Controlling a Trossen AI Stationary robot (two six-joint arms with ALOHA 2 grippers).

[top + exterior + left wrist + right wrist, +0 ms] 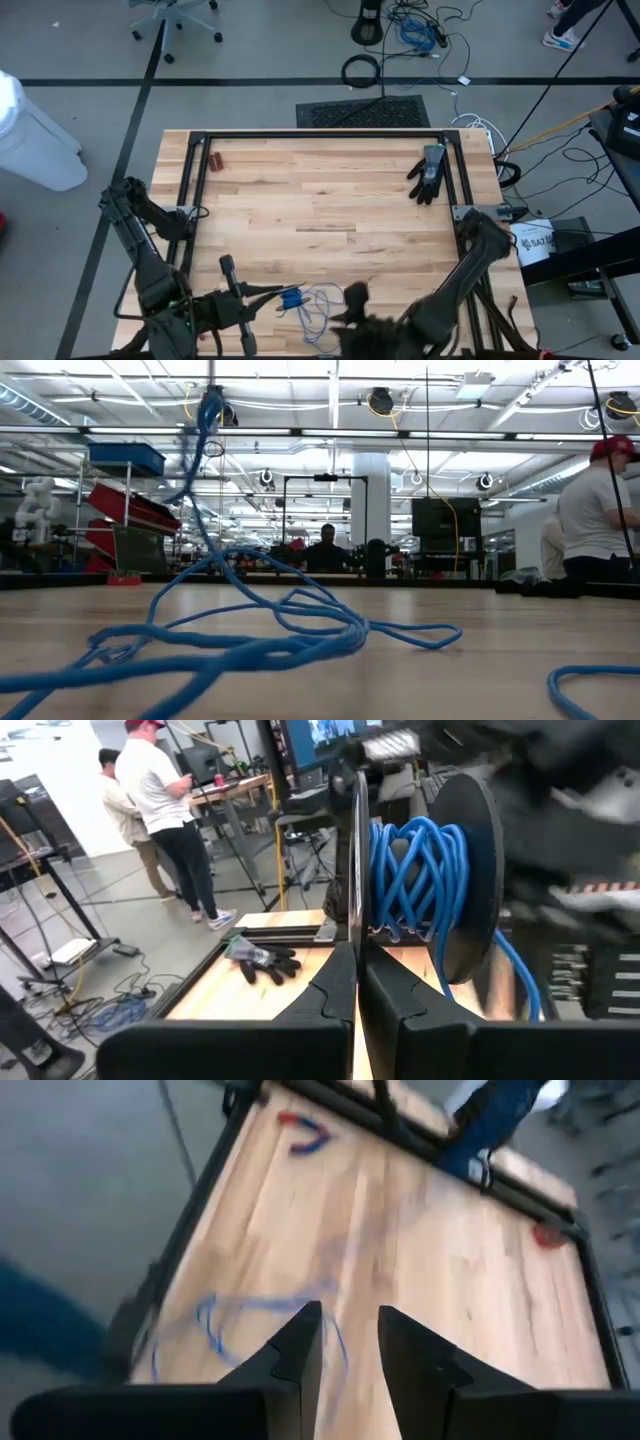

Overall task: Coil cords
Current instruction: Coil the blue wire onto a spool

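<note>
While wound on a spool by left hand [355, 970], closed, blue cord [415, 875], loose loops below right hand [345, 1340], parted, above surface [320, 200].

White box [533, 243] at table's right: "SAT", partly cut off.

Thin blue cord [312, 303], partly wound on a spool, loose loops on the table's near edge

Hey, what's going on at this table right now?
A two-armed robot is coiling a blue cord at the near edge of the wooden table. The left gripper is shut, holding a spool partly wound with the cord. The rest lies in loose loops. The right gripper hangs open above them, holding nothing.
</note>
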